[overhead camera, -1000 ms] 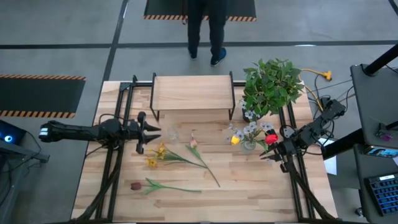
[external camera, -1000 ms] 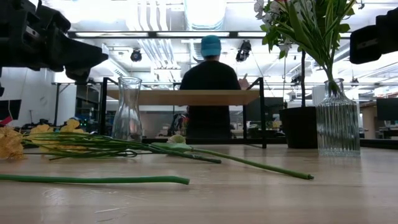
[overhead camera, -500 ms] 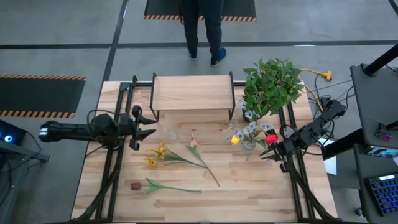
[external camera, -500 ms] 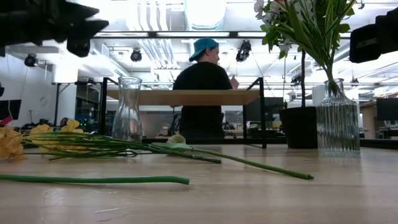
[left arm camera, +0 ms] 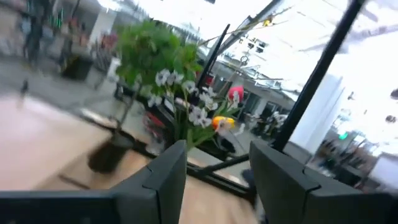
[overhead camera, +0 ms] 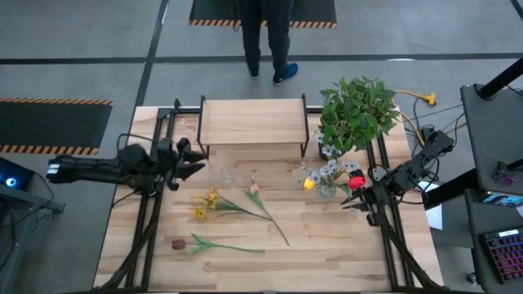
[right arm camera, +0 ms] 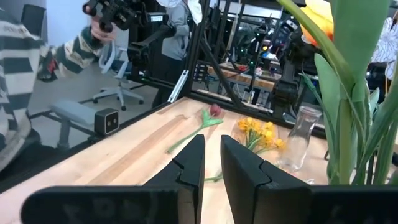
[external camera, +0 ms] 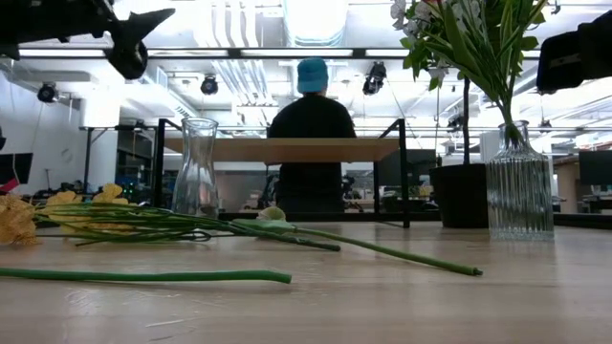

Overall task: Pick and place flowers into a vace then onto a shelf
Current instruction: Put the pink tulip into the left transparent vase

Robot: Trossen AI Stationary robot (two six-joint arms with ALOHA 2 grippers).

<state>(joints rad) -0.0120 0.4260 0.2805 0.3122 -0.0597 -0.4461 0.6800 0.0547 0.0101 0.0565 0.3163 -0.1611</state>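
We are raising our left gripper (overhead camera: 189, 162), parted and empty, high above the table to the left of the clear glass carafe (overhead camera: 227, 175); the right gripper (overhead camera: 353, 204), nearly closed with nothing between its fingers, waits beside the ribbed glass vase (overhead camera: 327, 189). Loose flowers (overhead camera: 230, 206) lie in front of the carafe; the shelf (overhead camera: 252, 122) stands behind it. We judge the carafe risky: smooth, narrow-necked and light, a sideways brush could tip it. The thin, limp green stems could slip from hard fingers or snag on neighbouring stems lying across them on the pale wood table (overhead camera: 327, 245).
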